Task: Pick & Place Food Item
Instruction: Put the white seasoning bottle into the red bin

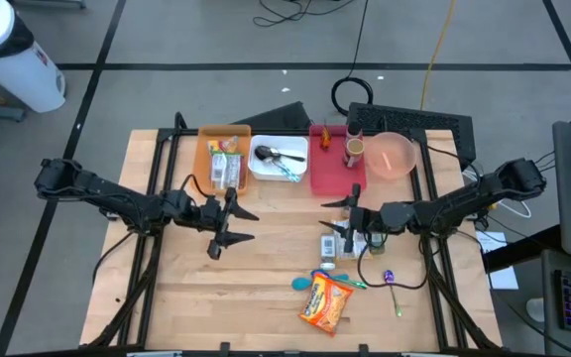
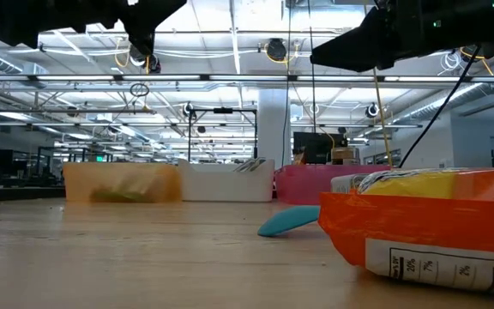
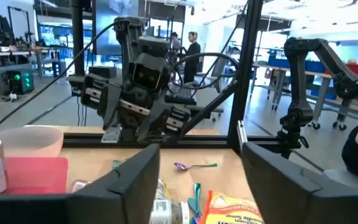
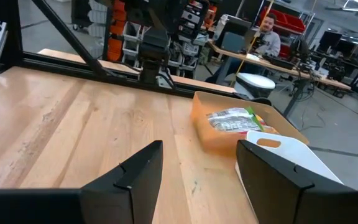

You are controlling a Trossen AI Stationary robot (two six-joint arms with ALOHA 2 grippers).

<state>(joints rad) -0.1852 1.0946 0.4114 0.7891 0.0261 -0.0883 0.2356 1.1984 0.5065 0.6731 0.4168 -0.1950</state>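
Food packet [image 1: 224, 167]: lies in orange bin [image 1: 206, 149], table's 11 o'clock, apparently delivered.
Left end effector [image 1: 228, 220]: fingers apart, empty.
Right end effector [image 1: 343, 213]: half-spread, empty, waiting.

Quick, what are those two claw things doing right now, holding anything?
Left gripper: open, holding nothing, above the bare table.
Right gripper: open, holding nothing, above the table.

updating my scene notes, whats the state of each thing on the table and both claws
left claw: open, empty, above bare table
right claw: open, empty, above the small packet
orange bin: holds food packets
white bin: holds utensils
pink bin: holds an upright can
pink bowl: upright, empty
orange soup packet: lying flat
teal spoon: lying beside the soup packet
purple spoon: lying flat
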